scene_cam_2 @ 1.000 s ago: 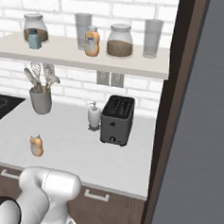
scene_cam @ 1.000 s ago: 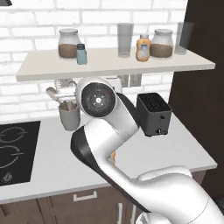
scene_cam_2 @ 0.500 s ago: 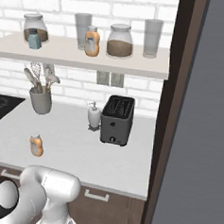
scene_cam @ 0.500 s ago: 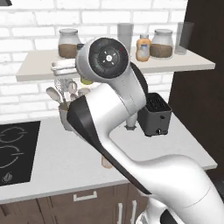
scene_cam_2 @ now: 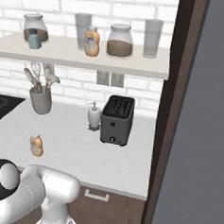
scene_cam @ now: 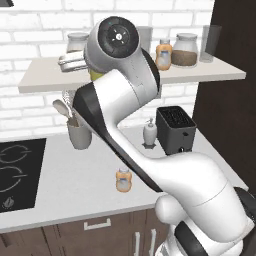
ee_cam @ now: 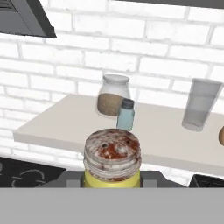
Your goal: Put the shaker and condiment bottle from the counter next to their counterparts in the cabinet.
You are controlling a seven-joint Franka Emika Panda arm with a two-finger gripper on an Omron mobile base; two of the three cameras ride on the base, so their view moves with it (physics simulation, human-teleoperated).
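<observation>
My gripper (ee_cam: 112,183) is shut on the yellow-green shaker (ee_cam: 112,154), whose speckled grey cap faces the hand camera. It hovers in front of the open shelf cabinet (ee_cam: 57,127), level with its front edge. On the board just beyond stands the teal-blue shaker (ee_cam: 126,114), also seen from the right base (scene_cam_2: 34,39). From the left base, the raised hand (scene_cam: 74,62) is at the shelf's left part. The orange condiment bottle (scene_cam: 123,180) stands on the counter (scene_cam: 60,185) near its front edge; its twin (scene_cam_2: 92,41) stands on the shelf.
Glass jars (scene_cam_2: 120,41) (ee_cam: 112,95) and tall tumblers (scene_cam_2: 152,38) (ee_cam: 199,105) share the shelf. On the counter are a black toaster (scene_cam: 175,129), a soap dispenser (scene_cam: 149,133) and a utensil crock (scene_cam: 79,133). The cooktop (scene_cam: 15,170) lies left; a dark panel (scene_cam_2: 199,115) closes the right.
The arm has swung upward, carrying the shaker from below shelf level to the height of the shelf's front edge. The bottle on the counter and the shelf items have not moved.
</observation>
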